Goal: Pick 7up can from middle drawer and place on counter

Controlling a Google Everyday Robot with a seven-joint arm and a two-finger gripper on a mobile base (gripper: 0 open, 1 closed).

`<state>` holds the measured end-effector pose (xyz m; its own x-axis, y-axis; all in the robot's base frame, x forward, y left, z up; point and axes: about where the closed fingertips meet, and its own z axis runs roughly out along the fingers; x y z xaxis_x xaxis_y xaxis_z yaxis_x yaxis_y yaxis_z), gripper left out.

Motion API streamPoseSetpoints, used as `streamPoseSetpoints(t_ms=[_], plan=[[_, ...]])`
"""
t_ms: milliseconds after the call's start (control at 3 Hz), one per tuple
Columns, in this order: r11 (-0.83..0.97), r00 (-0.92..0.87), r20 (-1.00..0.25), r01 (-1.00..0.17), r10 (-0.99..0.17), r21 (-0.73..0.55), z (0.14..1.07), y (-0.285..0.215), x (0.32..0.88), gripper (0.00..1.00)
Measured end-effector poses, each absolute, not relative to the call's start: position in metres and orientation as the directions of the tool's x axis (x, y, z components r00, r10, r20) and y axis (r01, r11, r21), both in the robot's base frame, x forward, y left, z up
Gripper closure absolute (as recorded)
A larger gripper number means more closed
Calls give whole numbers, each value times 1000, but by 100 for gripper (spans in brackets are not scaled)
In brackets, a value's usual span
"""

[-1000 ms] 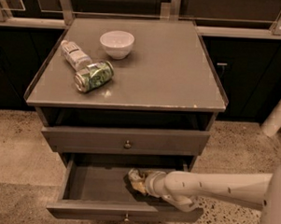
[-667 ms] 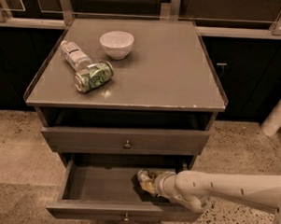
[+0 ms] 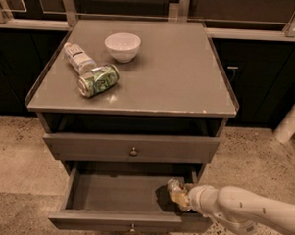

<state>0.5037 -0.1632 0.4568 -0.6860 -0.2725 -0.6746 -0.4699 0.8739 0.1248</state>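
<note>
The middle drawer point(image 3: 110, 194) is pulled open below the counter point(image 3: 178, 76), and its grey floor shows. My gripper point(image 3: 179, 197) reaches in from the right on a white arm, at the drawer's right end. It is shut on the 7up can point(image 3: 174, 185), a small silvery can at its tip, held just above the drawer floor. A dark shadow lies to the left of the can. The can's label is mostly hidden by the gripper.
On the counter lie a brighter green patterned can point(image 3: 98, 80) on its side, a clear white-labelled bottle point(image 3: 78, 58) and a white bowl point(image 3: 122, 46), all on the left. The upper drawer point(image 3: 131, 147) is closed. A white post point(image 3: 290, 121) stands at right.
My gripper has moved to the right inside the drawer, from its middle to its right end, with the can at its tip. The things on the counter have not moved.
</note>
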Motion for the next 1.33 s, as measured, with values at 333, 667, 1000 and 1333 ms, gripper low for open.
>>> streamPoseSetpoints(t_ms=[333,667,1000,1333], plan=[[852,-647,-741,-478,-178,213,484,-178,502,100],[846,-647,-753,-463,-120,263,497,-198,488,100],[846,-648,-752,-464,-121,263,496,-197,487,100],[821,-626,-770,-500,-124,275,509,-195,485,100]])
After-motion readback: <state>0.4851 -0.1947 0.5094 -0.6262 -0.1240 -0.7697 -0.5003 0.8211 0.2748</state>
